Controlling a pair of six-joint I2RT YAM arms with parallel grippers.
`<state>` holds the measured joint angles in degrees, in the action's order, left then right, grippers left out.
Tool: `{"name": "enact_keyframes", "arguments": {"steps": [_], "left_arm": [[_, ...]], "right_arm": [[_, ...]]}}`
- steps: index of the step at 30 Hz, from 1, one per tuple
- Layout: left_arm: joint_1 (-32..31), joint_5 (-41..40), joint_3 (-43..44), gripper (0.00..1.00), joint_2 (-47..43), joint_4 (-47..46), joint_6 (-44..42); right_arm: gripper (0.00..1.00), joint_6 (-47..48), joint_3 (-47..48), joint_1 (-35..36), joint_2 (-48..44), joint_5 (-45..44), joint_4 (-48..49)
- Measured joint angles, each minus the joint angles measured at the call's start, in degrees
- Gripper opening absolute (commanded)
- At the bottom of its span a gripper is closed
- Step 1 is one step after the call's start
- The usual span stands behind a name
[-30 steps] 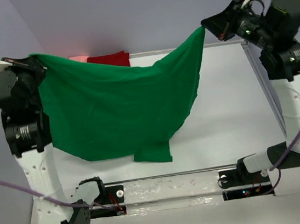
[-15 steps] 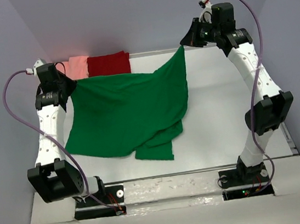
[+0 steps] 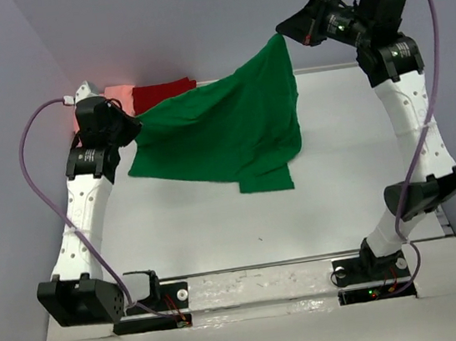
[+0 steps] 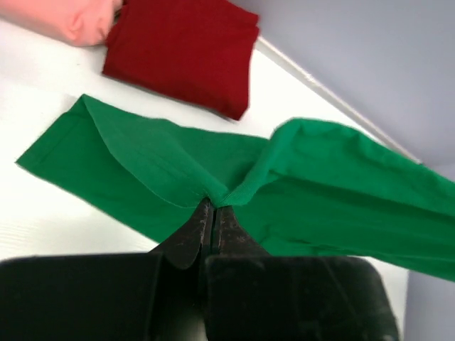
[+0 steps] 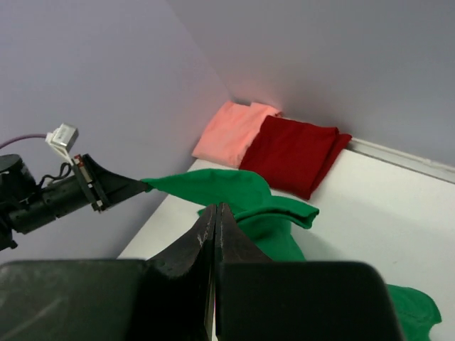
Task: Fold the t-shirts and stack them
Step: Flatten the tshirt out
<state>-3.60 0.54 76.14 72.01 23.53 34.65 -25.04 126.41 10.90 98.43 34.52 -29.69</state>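
Holding: I have the green shirt (image 3: 223,133) stretched between both pincers over the counter (image 3: 339,181), its lower part hanging down.
Left pincer (image 3: 133,131): clamped on the shirt's left corner, raised, near the far-left of the counter.
Right pincer (image 3: 283,35): clamped on the other corner, raised higher.
Red shirt (image 3: 165,93): folded at the far edge, behind the green one.
Pink shirt (image 3: 120,95): folded, touching the red one's left side.
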Motion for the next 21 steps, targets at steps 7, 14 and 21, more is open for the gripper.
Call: {"name": "enact_keyframes", "arguments": {"steps": [7,14,21], "left_arm": [[-1.6,-0.5,-6.8,0.00,-13.9,-2.5,5.5],[-2.8,0.7,-8.0,0.00,-18.4,3.7,6.3],[-2.8,1.6,-11.3,0.00,-38.0,7.5,6.3]], "right_arm": [[0.00,-0.8,-9.1,0.0,-16.2,4.9,3.6],[0.00,-6.8,-18.7,0.0,-31.0,7.5,6.2],[0.00,-8.9,-20.4,0.0,-48.3,9.7,5.5]]}}
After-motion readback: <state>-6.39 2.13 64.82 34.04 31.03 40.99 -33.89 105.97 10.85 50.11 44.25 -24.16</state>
